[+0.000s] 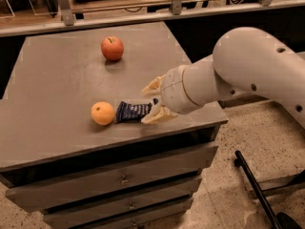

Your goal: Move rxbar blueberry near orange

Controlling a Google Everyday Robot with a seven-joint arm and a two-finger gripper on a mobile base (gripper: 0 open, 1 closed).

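Where the grey bench point(57, 80) carried its load, three things lay on top: one rxbar blueberry point(133, 111), one orange point(103, 113) and one red apple point(112, 48). The bar lay flat near the front edge, its long side running left to right. Its left crimped end sat just beside the orange, so close that I could not tell whether they touched. The apple stood well apart from both, toward the back of the top. One white arm point(248, 66) reached in from the right, and its single pincer point(151, 100) hung low over the bench at the bar's right end. Its two cream fingers point(153, 84) were spread wide and released, one behind the bar's end and the other at its front side, with the dark wrapper's tip between them; nothing was clamped. Under the top, the bench had three drawers point(119, 180), all closed, so their contents were hidden. One black pole point(255, 187) slanted across the speckled floor at lower right.
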